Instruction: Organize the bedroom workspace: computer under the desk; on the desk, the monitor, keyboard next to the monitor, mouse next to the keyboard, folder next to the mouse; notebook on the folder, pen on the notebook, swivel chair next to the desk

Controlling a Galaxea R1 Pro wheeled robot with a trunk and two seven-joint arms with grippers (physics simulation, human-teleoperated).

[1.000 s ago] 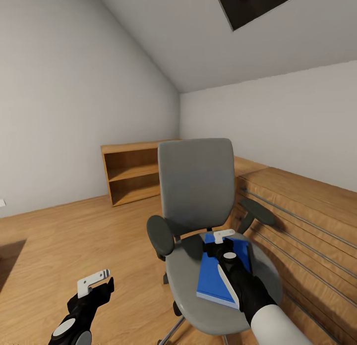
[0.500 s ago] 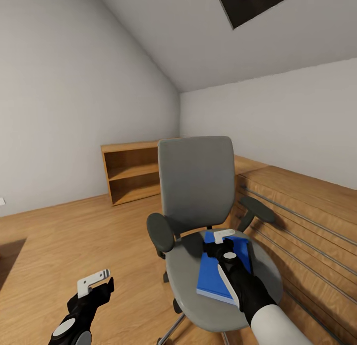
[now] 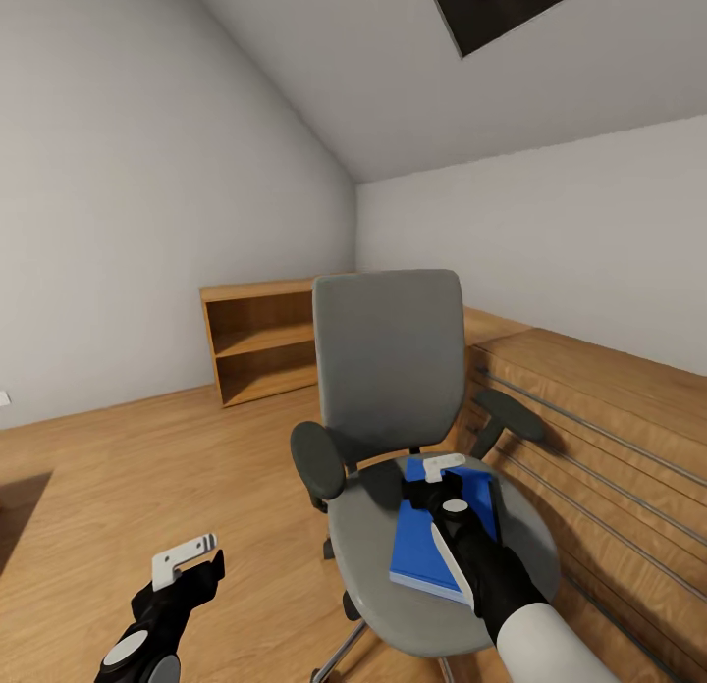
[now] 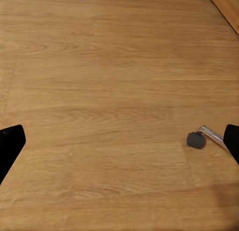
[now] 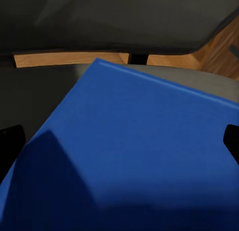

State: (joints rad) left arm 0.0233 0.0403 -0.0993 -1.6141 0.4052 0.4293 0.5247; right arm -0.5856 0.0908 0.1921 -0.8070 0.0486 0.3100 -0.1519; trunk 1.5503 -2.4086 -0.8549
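From the head camera I see one swivel chair (image 3: 393, 398) with one blue folder (image 3: 432, 541) on its seat, my right gripper (image 3: 439, 477) over it, one wooden shelf (image 3: 257, 340) behind. My left gripper (image 3: 187, 557) hangs open above the floor (image 4: 109, 91), near one caster (image 4: 195, 140). On my right wrist camera, fingers spread wide over the folder (image 5: 134, 156).

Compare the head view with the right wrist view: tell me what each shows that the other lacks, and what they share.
Head view alone: the whole chair with armrests, a wooden shelf, the floor, the sloped ceiling, the left tool held above the floor, and the right tool over the blue folder.

Right wrist view alone: a close look at the folder's flat blue cover, with that tool's dark fingertips spread wide at either side.

Shared: the folder lying on the grey seat, below the backrest.
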